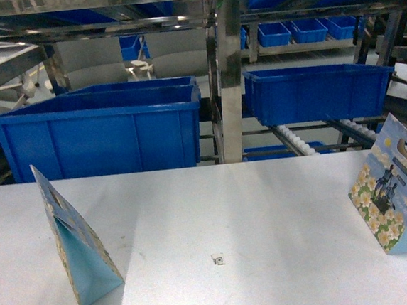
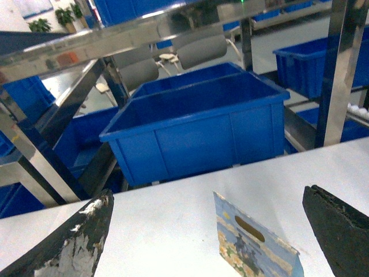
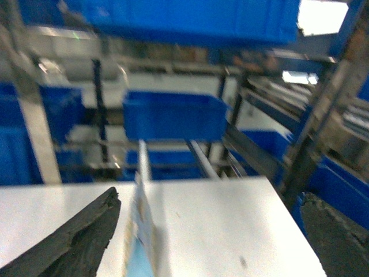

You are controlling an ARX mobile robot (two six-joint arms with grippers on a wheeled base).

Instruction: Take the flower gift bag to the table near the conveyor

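Closest to the robot, the white table (image 1: pixel 266 211) is holding two gift bags, both standing up. One bag (image 1: pixel 74 244) is sitting on the left side, and the flower gift bag (image 1: pixel 396 196) is standing at the far right edge with its flowers showing. A small square sticker (image 1: pixel 218 259) is lying between them.

The left gripper (image 2: pixel 207 236) is hanging wide open above the left bag, holding nothing. The right gripper (image 3: pixel 210 236) is also spread wide and holding nothing, with a bag's thin edge (image 3: pixel 140 231) showing between its fingers. That picture is blurry.

Behind the table, big blue bins (image 1: pixel 102 129) are resting on the shiny conveyor (image 1: pixel 299 143), whose little white rollers are peeking out. The bags are probably waiting close to it on purpose.
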